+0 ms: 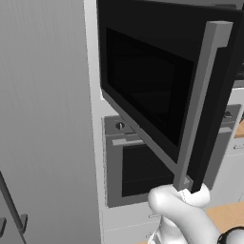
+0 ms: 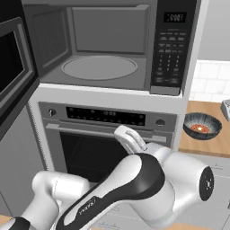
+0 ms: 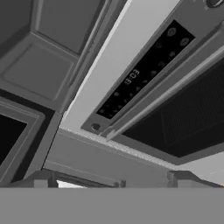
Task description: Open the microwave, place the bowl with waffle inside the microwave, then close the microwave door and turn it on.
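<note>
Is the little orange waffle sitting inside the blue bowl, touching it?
Touching. In the right base view the small reddish-orange waffle lies on the bottom of the round dark blue-grey bowl on the wooden counter, with no gap beneath it.

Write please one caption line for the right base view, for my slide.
Black built-in microwave stands open, round turntable bare; dark blue-grey bowl with the reddish-orange waffle waits on the wooden counter.

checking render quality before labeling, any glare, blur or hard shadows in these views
Left base view: flat lighting, no glare on the microwave door, its window nearly black. Right base view: sharp, the microwave cavity evenly grey, soft shading. Hand view: coarser, oven display digits blurry, fingers dim.
</note>
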